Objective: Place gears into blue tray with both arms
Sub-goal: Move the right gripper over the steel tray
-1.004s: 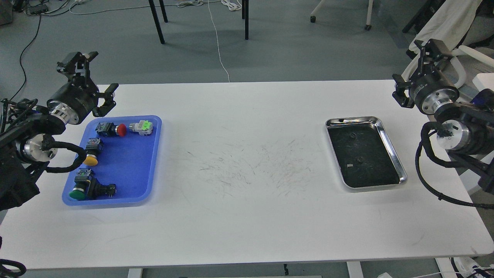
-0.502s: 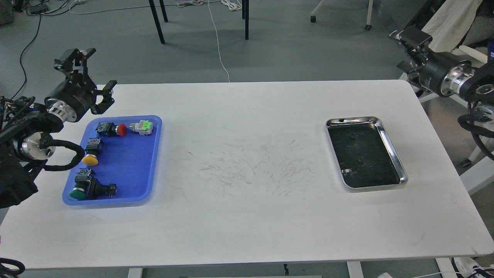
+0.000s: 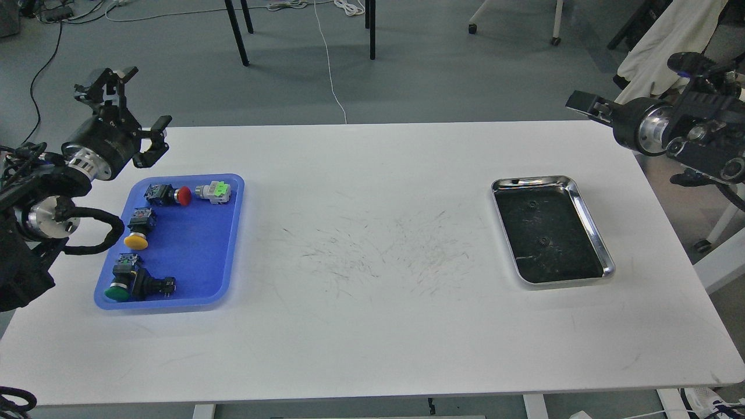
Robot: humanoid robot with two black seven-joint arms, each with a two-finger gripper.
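The white surface (image 3: 372,326) carries two trays, well apart. The right arm has swung since a second ago, its end effector (image 3: 585,106) now pointing left over the far right corner, seen side-on; whether it is released or clenched cannot be told. The left end effector (image 3: 131,102) has drifted slightly outward, fingers spread, empty. No pick has begun. The blue tray (image 3: 201,256) holds only push-buttons (image 3: 167,195). The steel tray (image 3: 585,215) is empty.
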